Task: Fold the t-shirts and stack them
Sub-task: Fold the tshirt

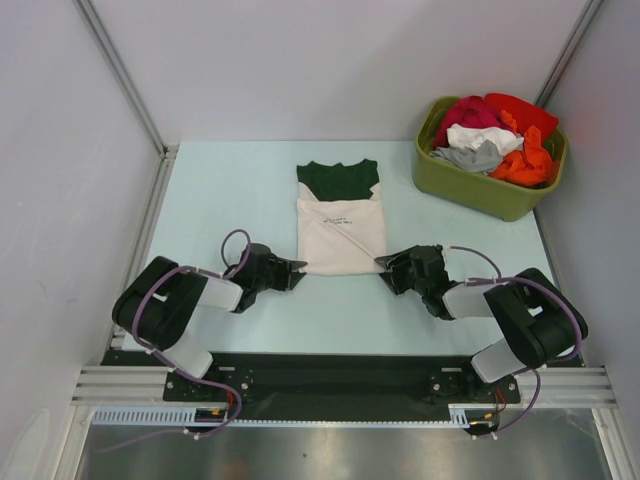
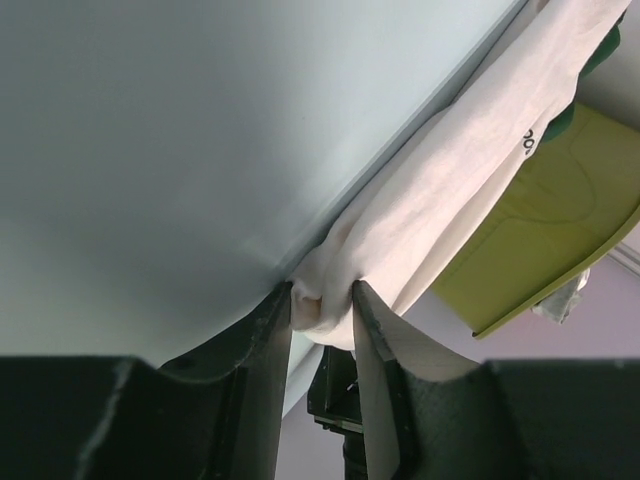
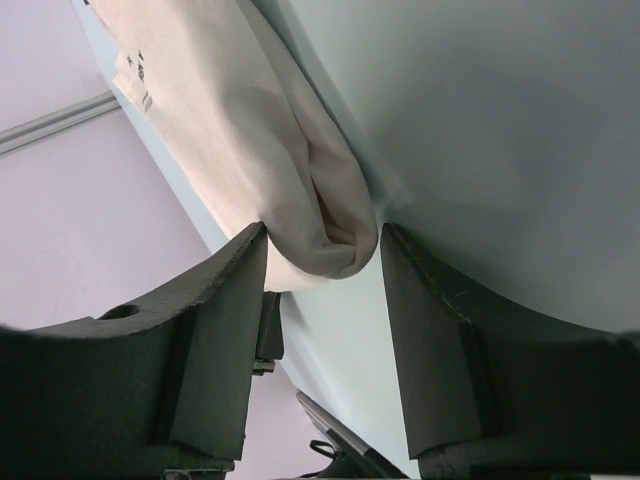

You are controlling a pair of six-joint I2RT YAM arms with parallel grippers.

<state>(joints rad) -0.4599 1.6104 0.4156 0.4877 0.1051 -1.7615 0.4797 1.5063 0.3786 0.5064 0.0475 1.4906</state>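
Observation:
A cream-white t-shirt [image 1: 340, 238] with black lettering lies partly folded at mid-table, over a dark green t-shirt [image 1: 338, 178] that shows at its far end. My left gripper [image 1: 300, 267] is at the cream shirt's near left corner. In the left wrist view it [image 2: 322, 305] is part open around a bunched bit of that cream cloth [image 2: 440, 190]. My right gripper [image 1: 381, 262] is at the near right corner. In the right wrist view it [image 3: 322, 245] is open, with the rounded cloth fold [image 3: 300, 190] between its fingers, unsqueezed.
An olive-green plastic tub [image 1: 480, 187] stands at the back right, holding several red, white, grey and orange garments; it also shows in the left wrist view [image 2: 540, 240]. White walls close in the pale table [image 1: 230, 190] on three sides.

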